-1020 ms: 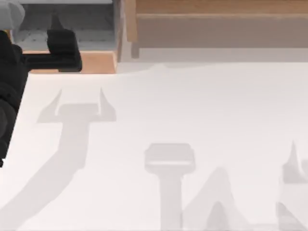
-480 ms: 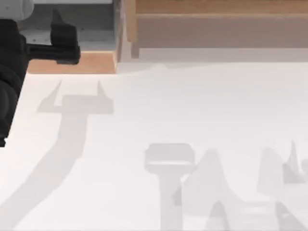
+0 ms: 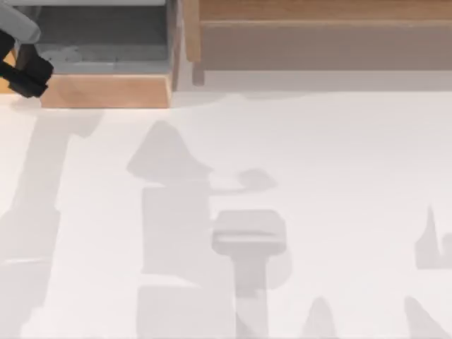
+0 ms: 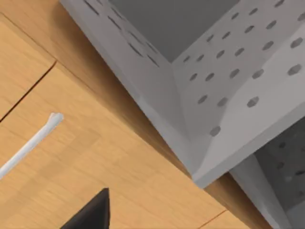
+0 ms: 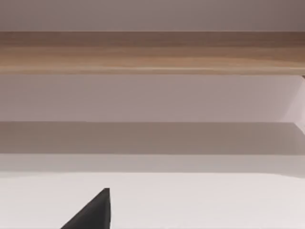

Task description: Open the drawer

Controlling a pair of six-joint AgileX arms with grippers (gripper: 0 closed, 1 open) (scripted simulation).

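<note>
**Top view: grey rack stands at the far left**

Top view has a grey rack at the far left of the surface (image 3: 296,176), orange front panel toward us, grey floor and walls bare behind it. The left gripper (image 3: 25,70) sits at the left edge, just beside the panel's left end; whether its fingers are apart or together, I cannot tell. Left wrist view looks close at perforated grey walls (image 4: 228,90) over orange wood, one dark fingertip (image 4: 93,212) low in the picture. A long wooden ledge (image 3: 318,21) runs along the back, to the rack's right. Right wrist view faces that ledge across pale surface, one dark fingertip (image 5: 93,212) in sight.
</note>
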